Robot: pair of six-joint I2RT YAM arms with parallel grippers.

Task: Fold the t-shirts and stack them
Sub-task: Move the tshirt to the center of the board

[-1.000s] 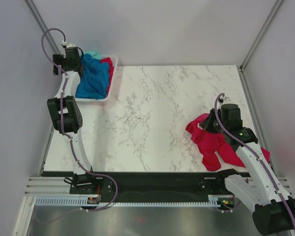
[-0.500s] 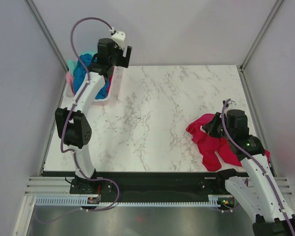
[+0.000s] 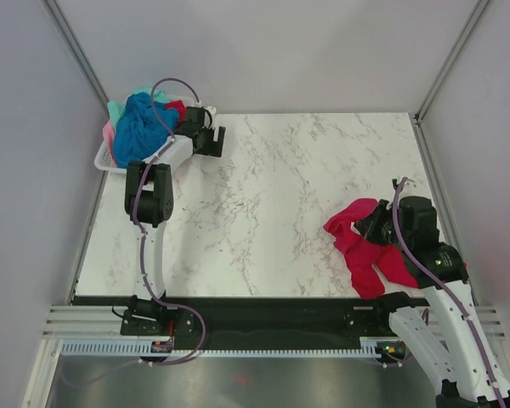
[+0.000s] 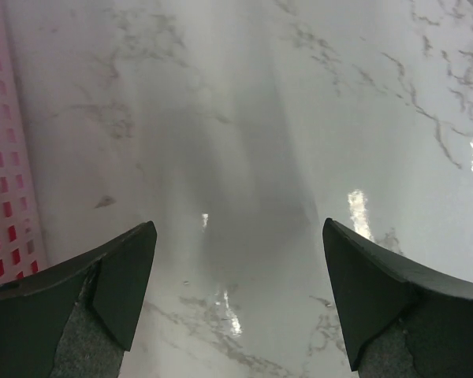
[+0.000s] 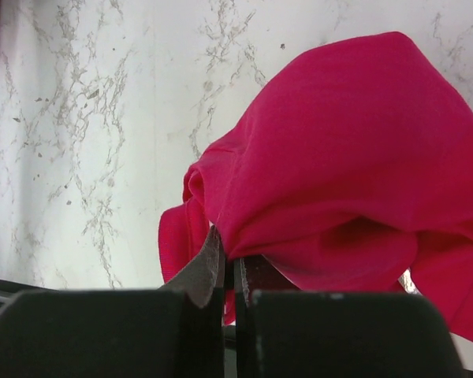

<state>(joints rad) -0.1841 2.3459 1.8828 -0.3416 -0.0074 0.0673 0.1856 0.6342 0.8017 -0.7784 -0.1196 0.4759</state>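
Crimson cloth is the job in hand. The shirt (image 3: 367,248) lies bunched at about 4 o'clock on the bench (image 3: 280,178), and the right jaws are closed tight on a fold of it. To do this step well, I judge the right arm (image 3: 429,251) should lift and draw the shirt toward the bench's centre, where it can spread flat. The left jaws would then come over to take a second edge, since one pinch alone will likely leave it hanging in a twist. The left jaws stand wide apart and empty, low over bare bench at about 11 o'clock. They are just beside the basket (image 3: 106,160), where a blue shirt (image 3: 138,129) and others are heaped.

The right wrist view shows the pinch itself, with cloth caught between the closed tips, which the top view hides under the arm. The left wrist view shows the empty gap. Only the top view shows the basket's heap.
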